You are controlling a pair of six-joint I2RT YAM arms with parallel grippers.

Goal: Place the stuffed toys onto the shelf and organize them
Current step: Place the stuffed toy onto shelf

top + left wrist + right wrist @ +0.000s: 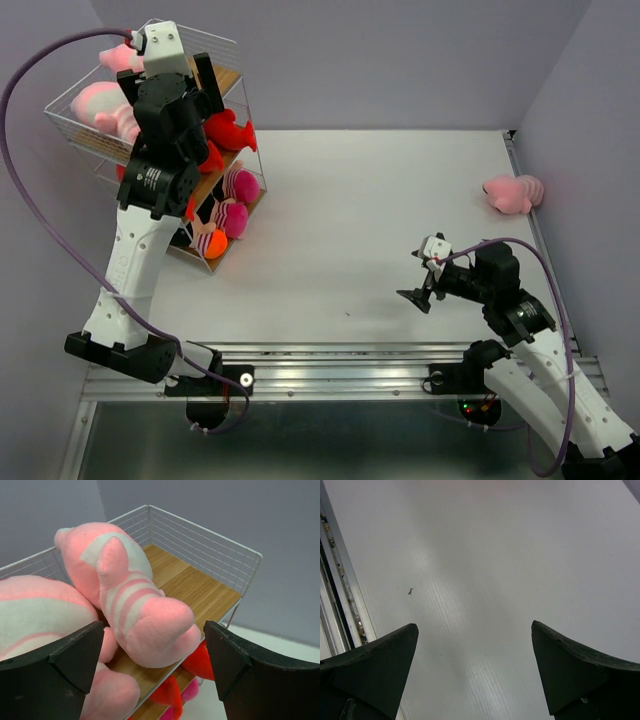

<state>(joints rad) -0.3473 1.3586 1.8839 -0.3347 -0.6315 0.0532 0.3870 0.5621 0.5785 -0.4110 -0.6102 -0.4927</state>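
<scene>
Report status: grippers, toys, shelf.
Left gripper open near pink striped toy on shelf, top tier. Right gripper open, empty. Loose pink toy on table, far right, unobstructed.

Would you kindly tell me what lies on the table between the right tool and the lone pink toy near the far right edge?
Nothing: the top external view shows only bare white table between the right tool and the pink toy.

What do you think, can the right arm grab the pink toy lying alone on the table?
Probably yes. The pink toy lies on that arm's side of the table, with only bare surface between it and the right gripper, which is open and empty. It faces away, so it must turn.
</scene>
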